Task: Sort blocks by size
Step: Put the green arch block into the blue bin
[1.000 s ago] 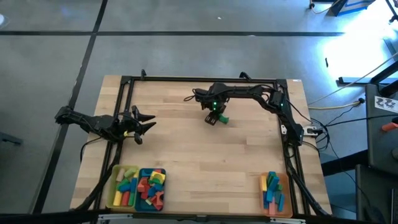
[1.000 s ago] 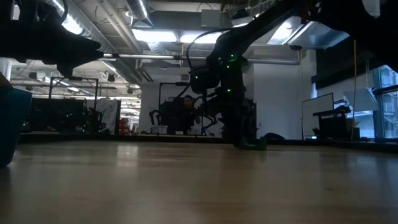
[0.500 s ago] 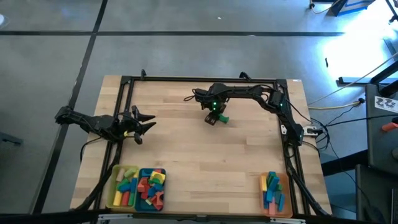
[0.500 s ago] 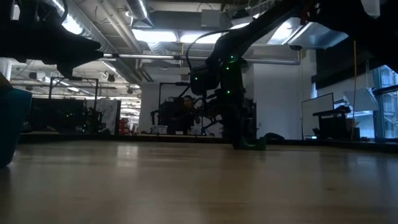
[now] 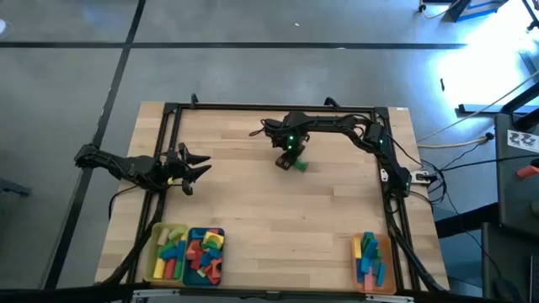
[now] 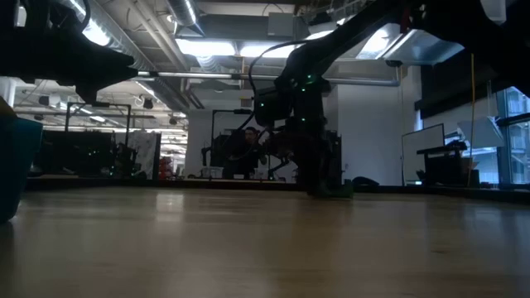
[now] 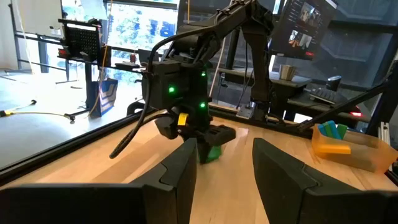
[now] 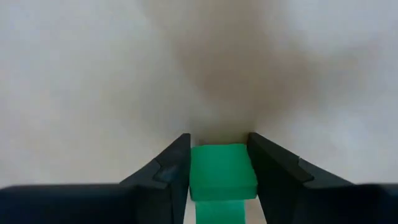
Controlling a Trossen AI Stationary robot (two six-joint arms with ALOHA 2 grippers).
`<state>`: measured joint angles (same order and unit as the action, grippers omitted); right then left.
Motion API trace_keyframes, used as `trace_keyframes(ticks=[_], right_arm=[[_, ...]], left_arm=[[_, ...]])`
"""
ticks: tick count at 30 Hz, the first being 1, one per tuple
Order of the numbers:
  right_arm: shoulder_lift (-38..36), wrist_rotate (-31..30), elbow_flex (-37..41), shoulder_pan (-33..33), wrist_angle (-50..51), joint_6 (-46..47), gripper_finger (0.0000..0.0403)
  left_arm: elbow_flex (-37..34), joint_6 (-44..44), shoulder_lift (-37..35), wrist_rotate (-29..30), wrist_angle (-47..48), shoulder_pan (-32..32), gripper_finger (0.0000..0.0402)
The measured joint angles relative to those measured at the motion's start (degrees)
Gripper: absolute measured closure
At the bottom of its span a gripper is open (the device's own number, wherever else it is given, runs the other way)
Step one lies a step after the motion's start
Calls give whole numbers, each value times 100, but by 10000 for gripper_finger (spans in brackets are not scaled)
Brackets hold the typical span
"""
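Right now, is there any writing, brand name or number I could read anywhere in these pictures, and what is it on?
None can be read.
Panel with dark marks at the table's right side: too small to read.
Monitors in the room: pictures only, blurred.
Green block between the right end effector's fingers: plain, no print.
Blocks in the trays: no lettering visible.

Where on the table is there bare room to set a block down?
Bare wood spans the middle, between the green block in the right pincer and the front trays: yellow tray, teal tray, orange tray. Those trays are crowded.
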<state>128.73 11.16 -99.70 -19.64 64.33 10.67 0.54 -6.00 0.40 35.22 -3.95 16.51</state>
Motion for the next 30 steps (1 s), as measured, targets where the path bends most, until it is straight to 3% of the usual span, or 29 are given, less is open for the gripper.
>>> trace_keyframes(ticks=[5,9,16,19,22,30], right_arm=[[0,1639,9,20,-511,491,261],[0,2980,9,97,-1635,1344,267],[0,3852,9,667,-4684,2989,258],[0,3736,9,993,-6037,3347,262],[0,3158,7,1349,-7052,3360,262],[0,507,7,2366,-7875,1695,259]], left_arm=[[0,-1,0,-1,-1,-2,267],[0,0,0,0,0,-2,267],[0,0,0,-1,0,-2,267],[0,-1,0,0,-1,-1,267],[0,-1,0,-1,-1,-1,267],[0,-1,0,0,0,0,267]])
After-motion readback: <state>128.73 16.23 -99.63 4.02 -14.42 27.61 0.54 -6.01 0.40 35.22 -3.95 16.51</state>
